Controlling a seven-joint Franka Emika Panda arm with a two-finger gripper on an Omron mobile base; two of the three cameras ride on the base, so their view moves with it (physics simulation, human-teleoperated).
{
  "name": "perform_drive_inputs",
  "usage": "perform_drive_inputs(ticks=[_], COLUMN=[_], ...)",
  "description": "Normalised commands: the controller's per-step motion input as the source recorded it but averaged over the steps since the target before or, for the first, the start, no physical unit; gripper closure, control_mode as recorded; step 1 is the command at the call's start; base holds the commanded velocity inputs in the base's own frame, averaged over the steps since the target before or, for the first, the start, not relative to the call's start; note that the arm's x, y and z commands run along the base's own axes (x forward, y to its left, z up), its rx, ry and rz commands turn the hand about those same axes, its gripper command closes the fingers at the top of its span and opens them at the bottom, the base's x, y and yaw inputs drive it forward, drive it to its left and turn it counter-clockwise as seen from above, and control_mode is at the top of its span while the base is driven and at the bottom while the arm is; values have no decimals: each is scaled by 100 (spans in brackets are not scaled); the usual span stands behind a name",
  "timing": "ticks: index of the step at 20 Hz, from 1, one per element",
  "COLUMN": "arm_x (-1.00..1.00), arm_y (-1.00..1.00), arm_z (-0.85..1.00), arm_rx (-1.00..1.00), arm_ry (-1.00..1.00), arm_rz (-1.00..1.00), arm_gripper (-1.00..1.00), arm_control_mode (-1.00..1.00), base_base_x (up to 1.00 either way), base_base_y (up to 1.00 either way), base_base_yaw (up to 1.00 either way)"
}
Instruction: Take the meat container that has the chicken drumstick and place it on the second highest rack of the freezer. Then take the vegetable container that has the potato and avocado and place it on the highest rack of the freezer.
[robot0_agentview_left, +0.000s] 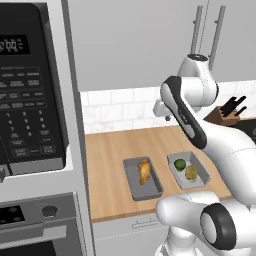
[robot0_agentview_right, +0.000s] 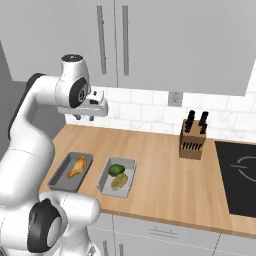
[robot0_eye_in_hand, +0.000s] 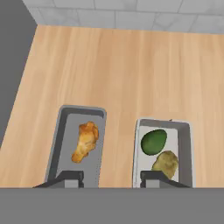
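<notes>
The first step is in hand and nothing has yet been lifted: the shallow grey metal tray with the golden-orange chicken drumstick (robot0_eye_in_hand: 85, 142) lies flat on the pale wooden counter (robot0_eye_in_hand: 122, 74), just beside the matching grey tray (robot0_eye_in_hand: 186, 144) that holds the dark green avocado (robot0_eye_in_hand: 154, 141) and the yellow-brown potato (robot0_eye_in_hand: 165, 162). The white arm's two-finger gripper (robot0_agentview_right: 84, 118) is held high above both trays — its jaws stand partly apart and grip nothing. A descent onto the drumstick tray's rim is judged to be called for next.
</notes>
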Motion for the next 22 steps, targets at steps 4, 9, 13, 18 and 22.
perform_drive_inputs(ticks=[4,9,13,18,22], arm_x=[-29,-97,-100,-100,-44], arm_y=[-9,-22,-14,-37,-54], arm_z=[-18,-74,-97,-100,-71], arm_rx=[8,16,18,21,23], arm_ry=[0,5,4,5,7], arm_rz=[-24,-59,-56,-49,-25], arm_gripper=[-100,-100,-100,-100,-100], arm_control_mode=[-100,-100,-100,-100,-100], base_base_x=[0,0,0,0,0], base_base_y=[0,0,0,0,0], base_base_yaw=[0,0,0,0,0])
